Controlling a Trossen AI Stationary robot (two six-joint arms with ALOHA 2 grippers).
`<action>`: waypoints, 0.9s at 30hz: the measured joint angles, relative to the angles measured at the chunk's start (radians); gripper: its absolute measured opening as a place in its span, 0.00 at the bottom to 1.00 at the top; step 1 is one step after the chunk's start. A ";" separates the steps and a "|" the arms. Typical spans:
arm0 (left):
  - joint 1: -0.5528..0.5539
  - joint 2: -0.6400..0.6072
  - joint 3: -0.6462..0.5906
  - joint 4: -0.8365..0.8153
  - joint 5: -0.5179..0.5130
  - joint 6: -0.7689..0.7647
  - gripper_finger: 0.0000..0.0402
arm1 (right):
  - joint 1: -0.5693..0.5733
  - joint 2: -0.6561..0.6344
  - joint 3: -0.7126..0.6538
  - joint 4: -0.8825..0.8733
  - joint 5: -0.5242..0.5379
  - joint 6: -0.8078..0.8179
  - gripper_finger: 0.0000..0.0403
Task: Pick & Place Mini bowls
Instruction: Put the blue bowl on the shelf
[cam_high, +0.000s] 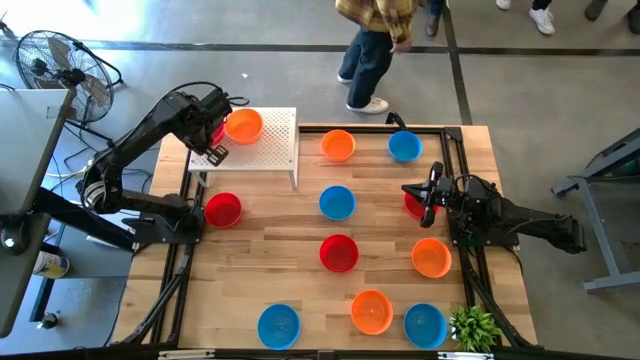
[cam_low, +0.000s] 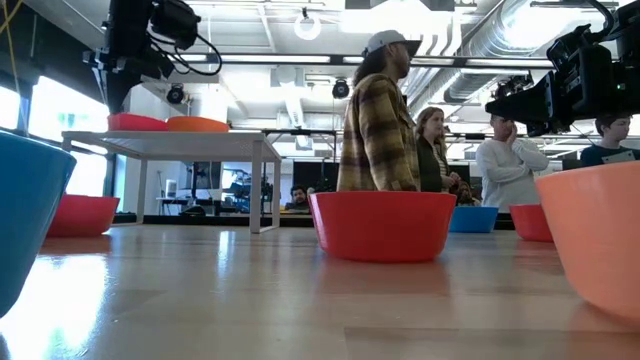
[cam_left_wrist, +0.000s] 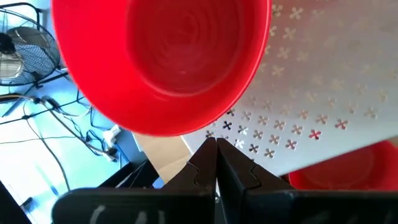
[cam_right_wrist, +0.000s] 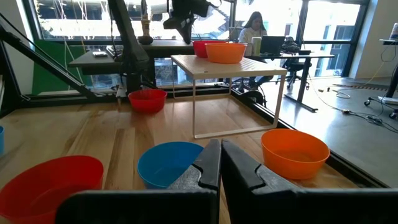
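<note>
Two mini bowls sit on the white perforated board (cam_high: 275, 140): an orange one (cam_high: 243, 125) and a red one (cam_left_wrist: 161, 62), both resting on their bases. My left gripper (cam_high: 214, 143) hovers shut above the board's left edge, just beside the red bowl's rim; the low view shows it raised clear of the board. Several more red, orange and blue bowls stand spread over the wooden table. My right gripper (cam_high: 428, 196) is shut and raised over the table's right side, above a red bowl (cam_high: 412, 206) that it partly hides.
The board stands on thin white legs at the table's far left corner. Loose bowls include a red (cam_high: 222, 209), a blue (cam_high: 337, 202), a red (cam_high: 338, 252) and an orange (cam_high: 431, 257). A small green plant (cam_high: 475, 328) sits at the near right corner. People stand beyond the far edge.
</note>
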 joint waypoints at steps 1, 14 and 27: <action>0.000 0.000 0.012 -0.008 0.000 0.000 0.00 | 0.000 0.000 0.000 0.000 0.000 0.000 0.00; -0.154 -0.294 -0.044 0.299 0.189 -0.038 0.00 | 0.000 0.000 0.000 0.000 0.000 0.000 0.00; -0.664 -0.530 -0.566 1.199 0.185 -0.030 0.00 | 0.000 0.000 0.000 0.000 0.000 0.000 0.00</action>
